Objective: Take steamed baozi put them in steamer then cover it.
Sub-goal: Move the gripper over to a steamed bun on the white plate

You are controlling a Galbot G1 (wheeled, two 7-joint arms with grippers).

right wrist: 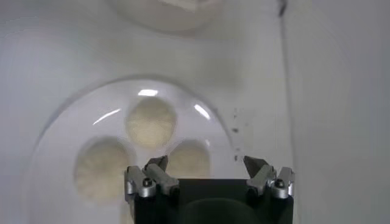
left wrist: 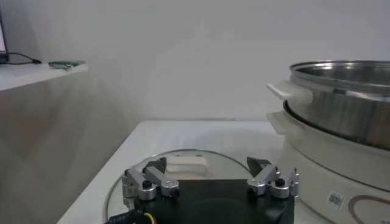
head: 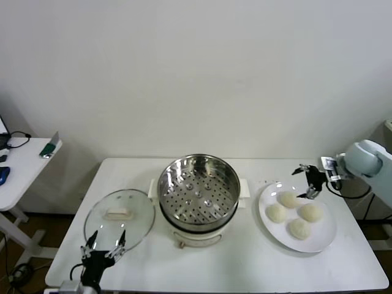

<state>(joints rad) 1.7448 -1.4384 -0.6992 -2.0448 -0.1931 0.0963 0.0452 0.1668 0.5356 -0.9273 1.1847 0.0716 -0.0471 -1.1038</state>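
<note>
The steamer [left wrist: 341,122] is cut off by the left wrist view's edge; only one side with its handles shows, and its interior is hidden there. The cover [left wrist: 183,167] beside the steamer is partly hidden behind the left gripper [left wrist: 210,176]. In the right wrist view, the right gripper [right wrist: 206,173] hides part of one steamed baozi [right wrist: 189,159]; only a sliver of the fourth is visible there. The plate [right wrist: 55,140] is cropped.
</note>
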